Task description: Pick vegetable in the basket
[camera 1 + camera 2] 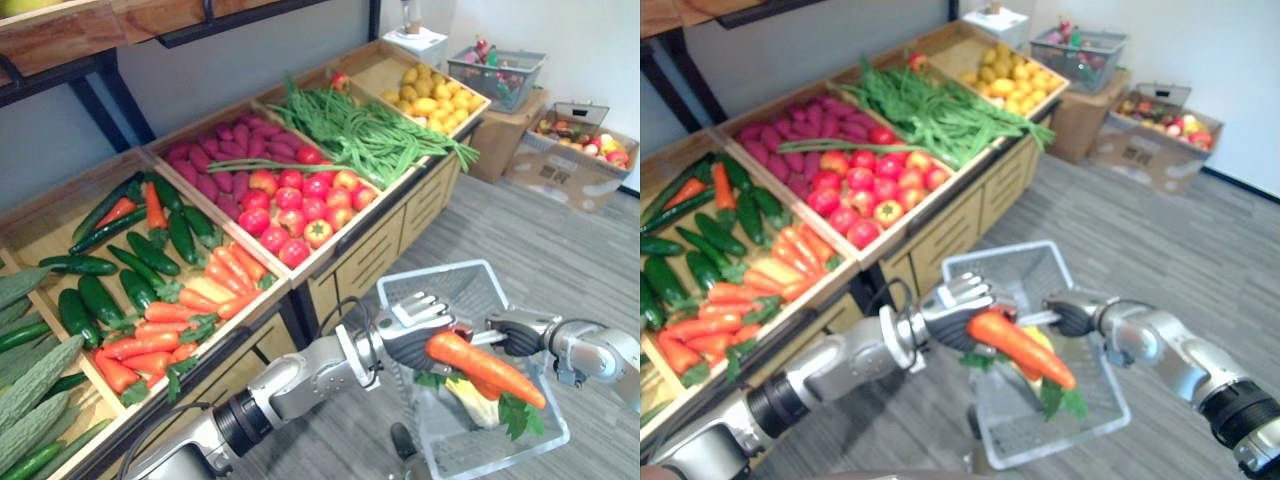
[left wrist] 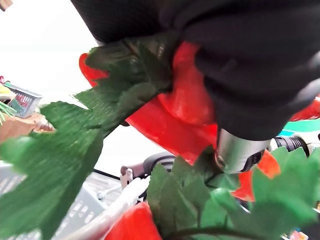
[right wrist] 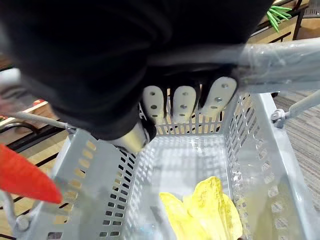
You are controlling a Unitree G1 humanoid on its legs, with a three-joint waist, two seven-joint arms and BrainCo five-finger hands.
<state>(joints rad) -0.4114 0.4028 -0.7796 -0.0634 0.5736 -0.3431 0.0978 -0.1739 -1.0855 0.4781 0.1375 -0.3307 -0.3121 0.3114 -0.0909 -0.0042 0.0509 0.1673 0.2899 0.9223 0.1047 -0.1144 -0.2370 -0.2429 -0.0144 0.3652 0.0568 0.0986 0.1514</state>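
My left hand (image 1: 412, 325) is shut on an orange carrot (image 1: 482, 366) with green leaves and holds it just above a light grey plastic basket (image 1: 455, 292). In the left wrist view the carrot (image 2: 170, 125) and its leaves sit against the palm, with the thumb (image 2: 240, 150) curled on it. To the right, my right hand (image 1: 520, 335) carries the basket off the floor, its fingers (image 3: 185, 102) curled round the handle (image 3: 280, 57). A yellow vegetable (image 3: 205, 210) lies on the basket's bottom, and another orange piece shows under the carrot.
A wooden stall runs along the left with bins of cucumbers and carrots (image 1: 150, 280), tomatoes (image 1: 300, 200), purple roots (image 1: 215, 160), green beans (image 1: 370, 130) and yellow produce (image 1: 435, 100). A second basket (image 1: 495, 75) and a cardboard box of fruit (image 1: 575, 150) stand at the far right.
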